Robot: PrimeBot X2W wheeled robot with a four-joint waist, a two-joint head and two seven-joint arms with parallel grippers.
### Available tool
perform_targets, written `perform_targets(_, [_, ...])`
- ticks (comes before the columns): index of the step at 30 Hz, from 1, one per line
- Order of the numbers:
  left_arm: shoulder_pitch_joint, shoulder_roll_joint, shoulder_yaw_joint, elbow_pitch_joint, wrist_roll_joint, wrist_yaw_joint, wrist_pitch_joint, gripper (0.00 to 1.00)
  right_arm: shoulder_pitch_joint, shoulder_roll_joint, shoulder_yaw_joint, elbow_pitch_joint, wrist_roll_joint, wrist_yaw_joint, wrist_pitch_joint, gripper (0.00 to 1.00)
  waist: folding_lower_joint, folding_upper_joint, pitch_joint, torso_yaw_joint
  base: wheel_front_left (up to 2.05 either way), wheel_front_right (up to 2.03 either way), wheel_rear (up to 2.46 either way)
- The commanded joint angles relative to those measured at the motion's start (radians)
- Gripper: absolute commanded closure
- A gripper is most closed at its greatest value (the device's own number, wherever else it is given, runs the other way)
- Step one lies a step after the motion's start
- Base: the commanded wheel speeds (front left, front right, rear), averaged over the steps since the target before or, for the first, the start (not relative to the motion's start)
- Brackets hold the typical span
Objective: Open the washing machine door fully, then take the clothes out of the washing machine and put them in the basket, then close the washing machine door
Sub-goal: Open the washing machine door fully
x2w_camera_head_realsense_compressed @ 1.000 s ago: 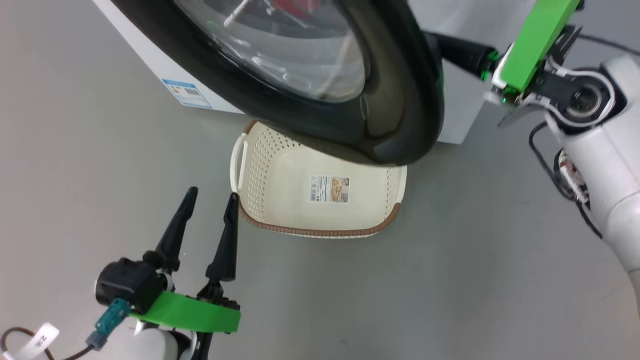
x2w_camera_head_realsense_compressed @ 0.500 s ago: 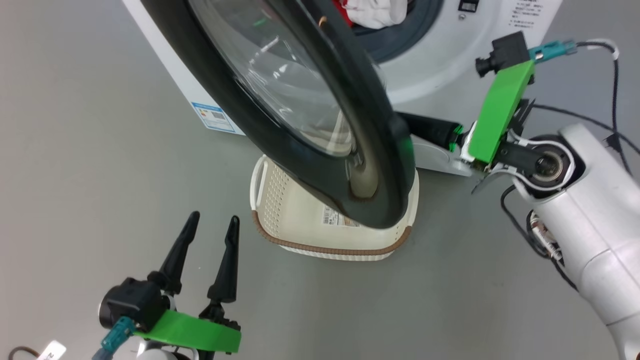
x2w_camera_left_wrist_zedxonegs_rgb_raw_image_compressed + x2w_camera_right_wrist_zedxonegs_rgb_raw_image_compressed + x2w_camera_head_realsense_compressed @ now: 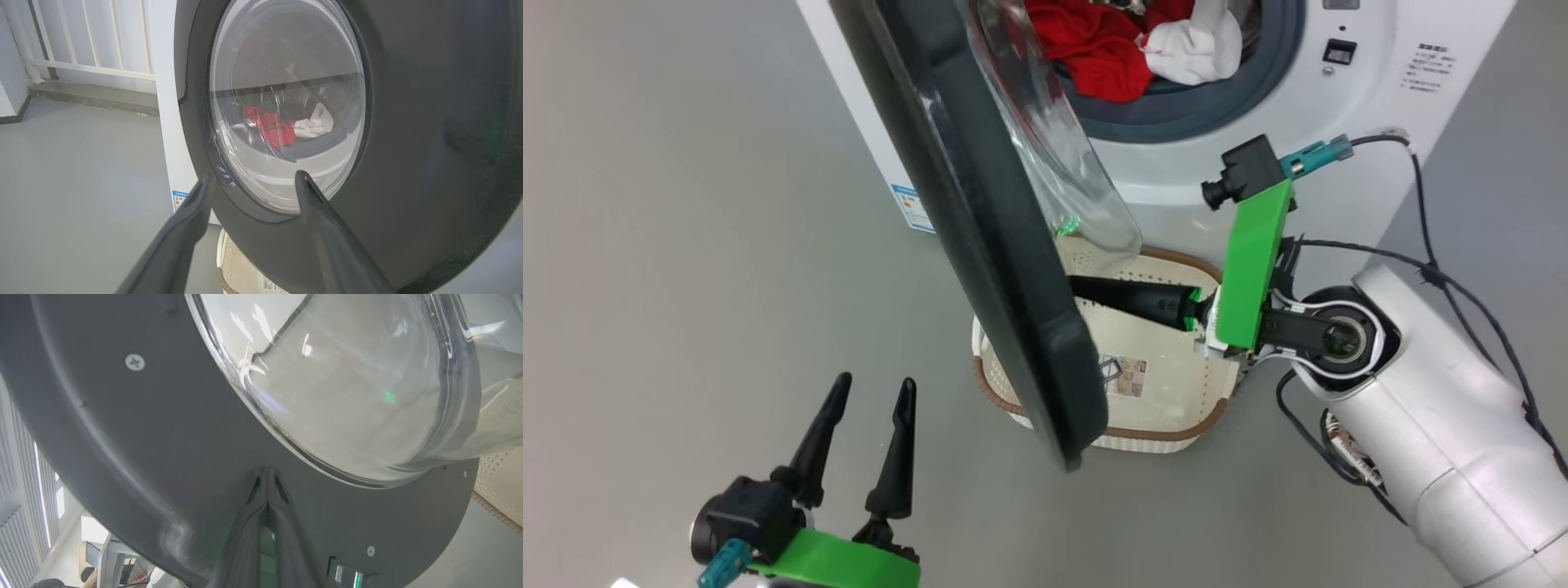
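The washing machine door stands swung out, edge-on to the head view, its glass bowl facing the white washing machine. Red and white clothes lie in the drum mouth. The cream basket sits on the floor below the door. My right gripper is shut, and its tips press the door's inner face just under the glass. My left gripper is open and holds nothing, in front of the door's outer side, apart from it. Through the window I see the clothes.
Grey floor spreads to the left and front of the machine. A white railing runs along the far wall. My right forearm and its cables hang beside the basket. A person shows far off past the door's edge.
The door has swung further out, from facing the head camera to edge-on, with my shut right gripper following on its inner side. The head camera has shifted. My left gripper stays open.
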Motion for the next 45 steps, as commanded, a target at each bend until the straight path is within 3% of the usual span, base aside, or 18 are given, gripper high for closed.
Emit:
perform_targets(1, [0.004,0.018,0.029,-0.017,-0.008,0.009,-0.008,0.0,0.022,0.031,0.011,-0.036,-0.004,0.002,0.006,1.0,-0.0001,0.0,-0.01,0.014,0.0,0.0,0.0])
perform_targets(17, [0.022,0.018,0.038,-0.008,-0.005,0.022,-0.008,0.0,0.055,0.092,0.023,-0.051,-0.017,0.002,0.019,1.0,-0.0001,0.0,-0.029,0.09,0.0,0.0,0.0])
perform_targets(39, [0.026,0.018,0.048,-0.006,-0.007,0.031,-0.008,0.0,0.071,0.134,0.026,-0.056,-0.036,0.002,0.024,1.0,-0.0001,0.0,-0.025,0.132,0.0,0.0,0.0])
perform_targets(40, [0.026,0.018,0.049,-0.006,-0.007,0.031,-0.008,0.0,0.071,0.132,0.025,-0.056,-0.04,0.002,0.02,0.98,-0.0001,0.0,-0.024,0.131,0.0,0.0,0.0])
perform_targets(41, [0.025,0.018,0.05,-0.005,-0.008,0.031,-0.008,0.0,0.072,0.129,0.023,-0.057,-0.045,0.002,0.013,0.71,-0.0001,0.0,-0.023,0.129,0.0,0.0,0.0])
perform_targets(42, [0.024,0.018,0.052,-0.003,-0.01,0.031,-0.008,0.0,0.074,0.125,0.021,-0.058,-0.05,0.002,0.004,0.28,-0.0001,0.0,-0.023,0.127,0.0,0.0,0.0])
perform_targets(43, [0.022,0.018,0.054,-0.001,-0.011,0.031,-0.008,0.0,0.076,0.121,0.02,-0.057,-0.057,0.002,-0.005,0.0,-0.0001,0.0,-0.022,0.125,0.0,0.0,0.0])
perform_targets(45, [0.019,0.018,0.057,0.005,-0.012,0.029,-0.008,0.0,0.082,0.111,0.021,-0.058,-0.069,0.002,-0.02,0.0,-0.0001,0.0,-0.022,0.12,0.0,0.0,0.0])
